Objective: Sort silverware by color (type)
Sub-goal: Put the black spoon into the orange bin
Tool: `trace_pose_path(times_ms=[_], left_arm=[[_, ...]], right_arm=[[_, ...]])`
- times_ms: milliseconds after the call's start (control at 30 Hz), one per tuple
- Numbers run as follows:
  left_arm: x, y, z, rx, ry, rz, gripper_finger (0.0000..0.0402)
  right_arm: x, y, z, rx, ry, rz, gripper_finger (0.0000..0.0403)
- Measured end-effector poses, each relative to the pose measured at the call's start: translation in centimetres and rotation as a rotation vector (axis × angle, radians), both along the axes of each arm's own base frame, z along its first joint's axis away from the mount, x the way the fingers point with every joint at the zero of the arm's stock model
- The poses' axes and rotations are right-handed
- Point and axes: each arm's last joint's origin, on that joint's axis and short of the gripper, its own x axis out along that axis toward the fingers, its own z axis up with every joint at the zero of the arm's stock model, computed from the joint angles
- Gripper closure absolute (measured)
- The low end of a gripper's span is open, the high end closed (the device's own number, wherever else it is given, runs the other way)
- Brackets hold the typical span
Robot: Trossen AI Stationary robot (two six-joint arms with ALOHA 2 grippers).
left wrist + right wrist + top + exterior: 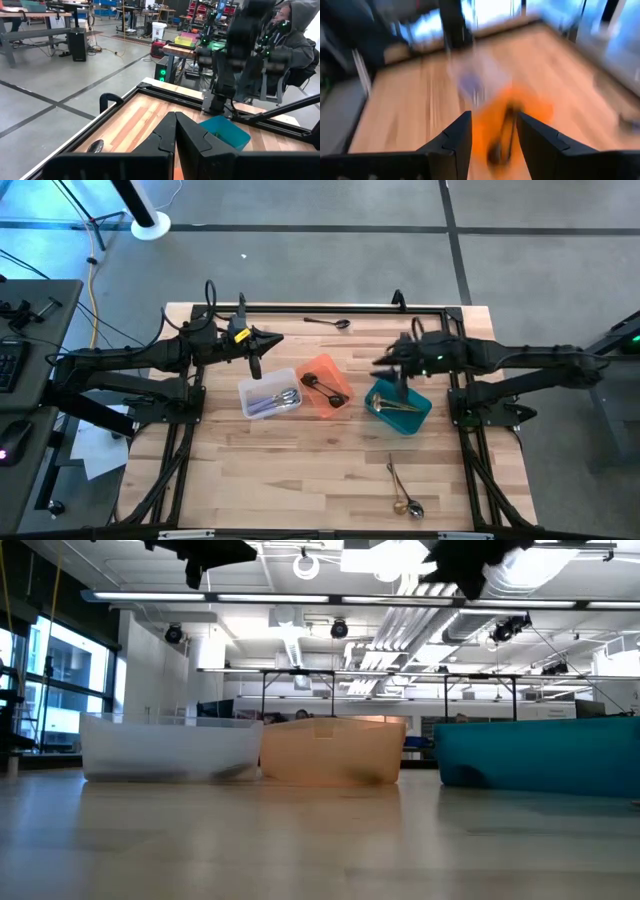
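Note:
Three bins stand in a row mid-table. The clear bin [268, 396] holds silver silverware [280, 399], the orange bin [325, 387] holds black pieces [325, 389], and the teal bin [398, 406] holds gold pieces [398, 407]. One spoon [330, 323] lies flat near the far edge. A gold spoon and a darker one lie flat near the front right. My left gripper [272, 339] hangs shut behind the clear bin, holding nothing. My right gripper [492, 127] is open and empty, raised over the gap between the teal and orange bins.
A black frame rail [330, 307] runs along the table's far edge, and arm mounts stand at both sides. Bare wood [300, 470] stretches in front of the bins. A person in a grey hooded top [295, 40] sits beyond the right side.

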Motion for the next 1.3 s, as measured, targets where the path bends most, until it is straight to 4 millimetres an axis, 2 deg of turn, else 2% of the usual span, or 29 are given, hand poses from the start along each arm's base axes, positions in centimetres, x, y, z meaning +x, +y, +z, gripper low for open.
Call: trace_pose_path(times_ms=[200,333,533,1300], left_arm=[[0.0,0.0,0.3,0.005,-0.034,0.000,0.0401],[0.0,0.0,0.8,-0.001,-0.090,-0.003,0.0401],[0.0,0.0,1.0,0.002,-0.111,-0.007,0.0401],[0.0,0.0,1.0,0.001,-0.109,-0.007,0.0401]], right_arm=[[1.1,-0.2,3.0,-0.110,-0.327,-0.033,0.0263],[1.8,-0.3,3.6,-0.138,-0.411,-0.032,0.0263],[2.3,-0.3,3.4,-0.092,-0.413,-0.043,0.0263],[2.3,-0.3,3.3,-0.090,-0.409,-0.044,0.0263]])
